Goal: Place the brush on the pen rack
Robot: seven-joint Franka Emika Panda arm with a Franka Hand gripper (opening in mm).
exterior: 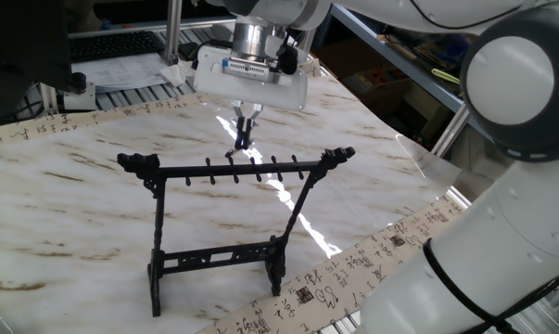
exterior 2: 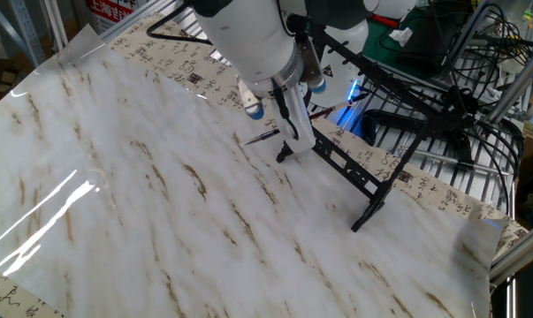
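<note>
Jaws pinched on brush (exterior 2: 264,136), my gripper (exterior: 244,141) just behind pen rack (exterior: 233,171) top bar; pegs between me and counter (exterior 2: 116,203) front.

Surface (exterior: 75,186): white marble pattern with brown veins, glossy, bright glare streaks. Calligraphy-printed paper strip (exterior: 38,130) borders the surface's far edge; a like strip (exterior: 353,269) runs along its near edge. Beyond the far strip: black keyboard (exterior: 112,44). In the other fixed view, tangled black cables (exterior 2: 478,53) beyond the surface's far corner.
</note>
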